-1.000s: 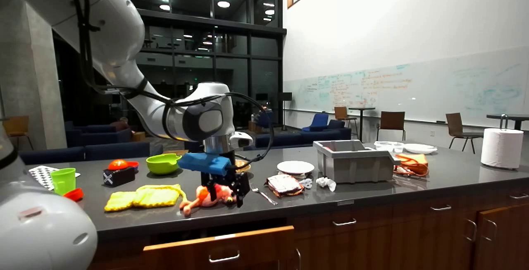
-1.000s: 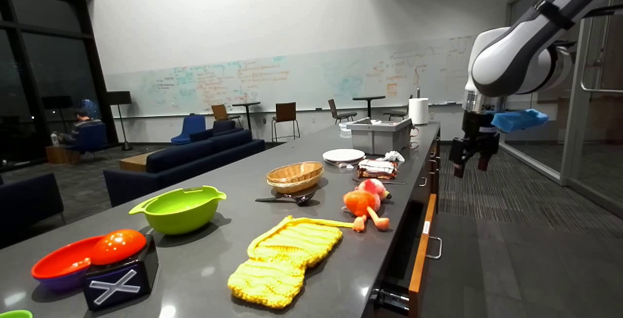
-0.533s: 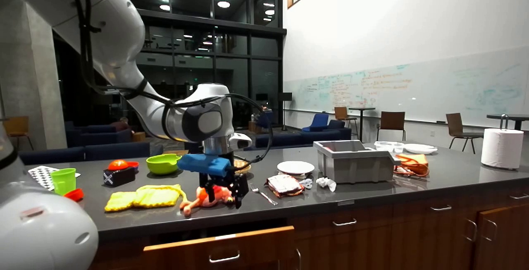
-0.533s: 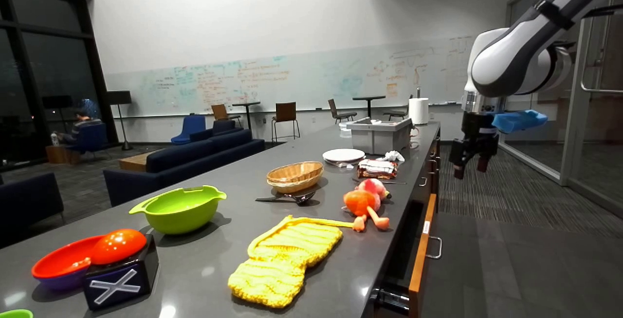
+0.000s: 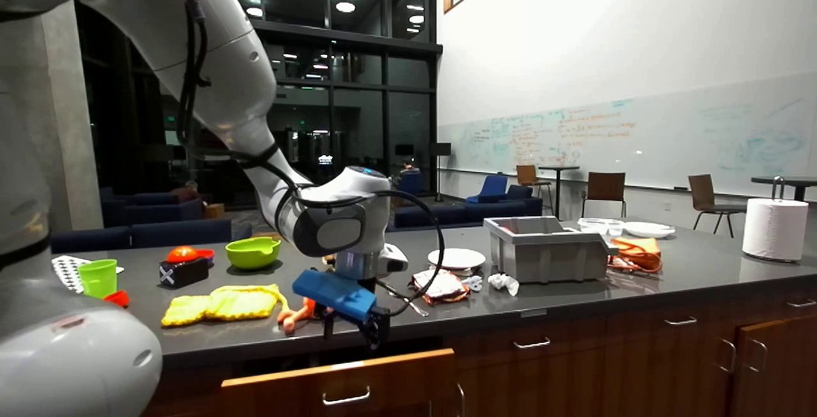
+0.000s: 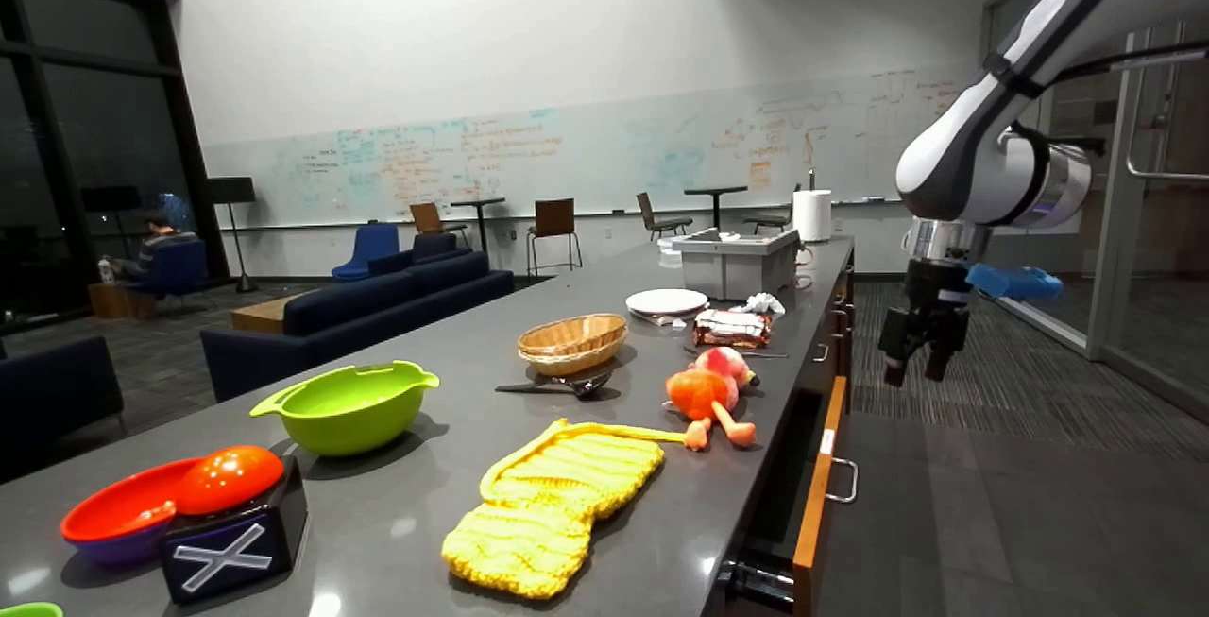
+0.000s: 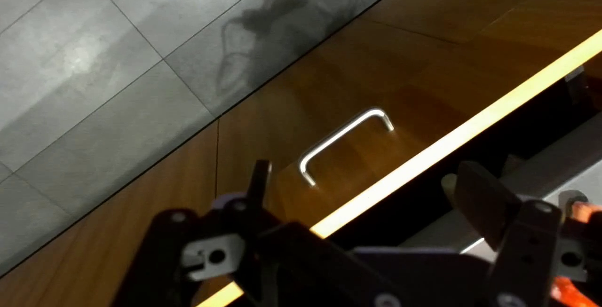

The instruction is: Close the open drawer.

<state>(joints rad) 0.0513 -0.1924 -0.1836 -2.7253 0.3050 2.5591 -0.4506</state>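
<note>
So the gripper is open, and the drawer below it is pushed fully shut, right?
The drawer isn't shut: it stands open, jutting out past the edge of the counter in both exterior views. The gripper above it is open, as you say.

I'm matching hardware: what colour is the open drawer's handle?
Silver bar handle, clearest in the wrist view.

Glossy white arm (image 5: 230,72) with grey oval cap (image 5: 338,235), black cables (image 5: 187,104), blue block (image 5: 335,294) and black tool (image 6: 915,371)

Pale-edged brown wood-grained drawer (image 5: 386,379), black pincer (image 6: 914,375), lime-green bowl (image 6: 354,417), ribbed yellow knit (image 6: 567,494), white-crossed black box (image 6: 250,530)
</note>
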